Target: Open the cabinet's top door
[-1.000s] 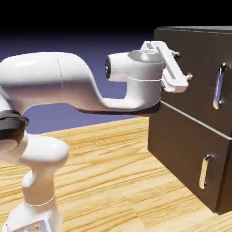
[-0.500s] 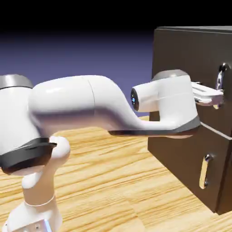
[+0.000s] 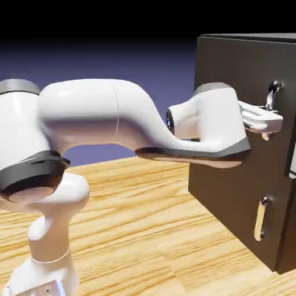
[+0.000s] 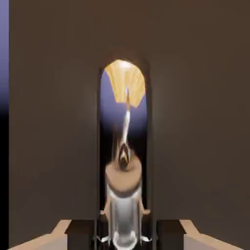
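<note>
Gripper [image 4: 125,235] found closed on the bright silver bar handle [image 4: 124,210], one dark pad to each side of it, with the metal showing between them in the hand view. I judge the grip sound, though the exterior view hides the contact itself.

Largest item: the boxy dark grey-brown cabinet [image 3: 202,167], standing at the exterior view's right on the pale wood-grained surface [image 3: 133,202]. The white arm [image 3: 81,115] reaches across to it at the height of the upper handle.

Next, the top door [image 3: 231,69], a flat dark panel above the lower panel [image 3: 231,191]. Change noted: half a second ago a pale seam ran between the two panels; now that line is gone from the front, and a light patch shows at the picture's right edge. The upper handle has shifted toward the exterior view's left, and the hand with it. I take this to mean that the door has left its frame and opening has begun, with a good deal of swing remaining.

Orientation: the door's face is turned toward the robot's side, its handle near the edge at the exterior view's right. The bar's long axis is upright, parallel to that edge, as is the shorter lower handle [image 3: 260,219], which is untouched.

Recommendation: draw back along an arc, turning the wrist with the door; a straight pull could slip off the polished bar.
</note>
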